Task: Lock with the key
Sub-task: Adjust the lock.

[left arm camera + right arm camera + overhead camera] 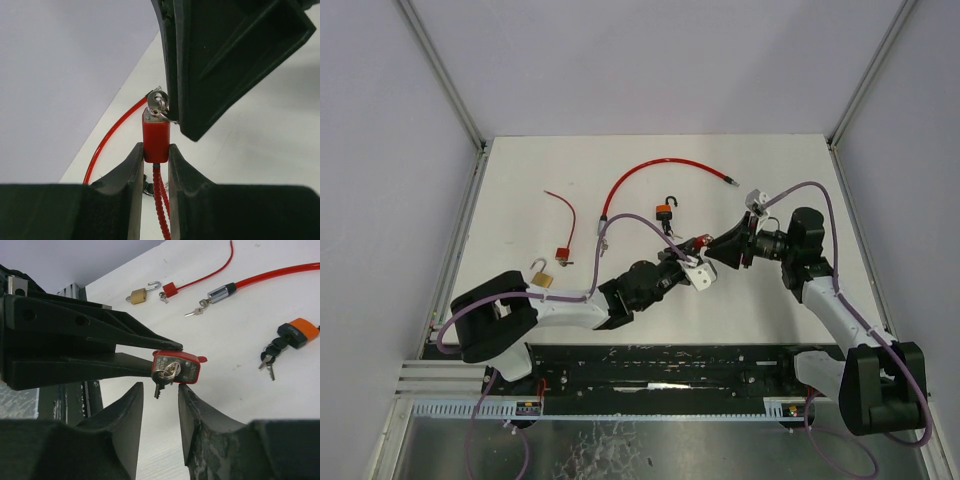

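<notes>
Nothing can be read with certainty. The only lettering in sight is a short pale word, perhaps four characters, printed on the black body of the orange-capped padlock (pixel 298 333). That padlock lies on the counter (pixel 235 370) at the right edge of the right wrist view. The word is too small and blurred to spell out. From the top view the same padlock (pixel 664 211) is only a speck of colour.
</notes>
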`<state>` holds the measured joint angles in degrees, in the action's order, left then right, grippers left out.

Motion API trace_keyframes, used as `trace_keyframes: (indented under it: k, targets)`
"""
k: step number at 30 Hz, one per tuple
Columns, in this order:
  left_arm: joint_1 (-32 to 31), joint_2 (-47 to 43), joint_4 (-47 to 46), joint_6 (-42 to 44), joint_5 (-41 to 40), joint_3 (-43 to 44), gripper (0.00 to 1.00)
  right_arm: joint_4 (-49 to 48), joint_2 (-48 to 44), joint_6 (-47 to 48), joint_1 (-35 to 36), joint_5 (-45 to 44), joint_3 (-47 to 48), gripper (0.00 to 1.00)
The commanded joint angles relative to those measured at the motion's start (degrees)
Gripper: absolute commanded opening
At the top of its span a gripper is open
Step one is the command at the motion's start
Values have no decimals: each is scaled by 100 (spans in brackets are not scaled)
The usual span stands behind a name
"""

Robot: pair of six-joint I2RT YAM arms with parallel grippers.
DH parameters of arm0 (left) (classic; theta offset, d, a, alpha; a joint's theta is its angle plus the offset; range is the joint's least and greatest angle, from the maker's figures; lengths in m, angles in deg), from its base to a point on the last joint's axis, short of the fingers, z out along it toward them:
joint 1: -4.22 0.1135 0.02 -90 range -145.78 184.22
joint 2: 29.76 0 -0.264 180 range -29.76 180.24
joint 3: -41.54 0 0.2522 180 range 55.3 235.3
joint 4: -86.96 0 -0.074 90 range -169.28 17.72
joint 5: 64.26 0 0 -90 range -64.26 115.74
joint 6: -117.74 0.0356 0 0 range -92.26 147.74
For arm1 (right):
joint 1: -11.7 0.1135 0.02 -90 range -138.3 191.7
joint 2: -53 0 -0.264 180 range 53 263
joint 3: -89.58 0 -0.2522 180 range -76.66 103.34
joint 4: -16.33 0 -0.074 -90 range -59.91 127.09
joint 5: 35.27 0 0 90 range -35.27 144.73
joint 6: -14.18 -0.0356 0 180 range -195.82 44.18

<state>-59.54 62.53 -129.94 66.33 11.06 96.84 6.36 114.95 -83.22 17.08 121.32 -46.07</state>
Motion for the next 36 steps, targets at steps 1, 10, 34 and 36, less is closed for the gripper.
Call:
trace_keyframes:
  k: [1, 10, 34, 36]
  targets:
    - [-63, 53, -589, -46, -131, 208, 0, -411, 130, -340, 276, -82, 154, 38]
    - [-78, 90, -628, -12, -248, 222, 0, -41, 238, -269, 384, -120, 365, 16]
    - [-63, 90, -725, 344, -605, 125, 0, 2488, -13, 1024, -258, 396, 1281, 18]
    - [-66, 81, -774, 385, -636, 96, 0, 2859, -109, 1399, -364, 186, 1361, 19]
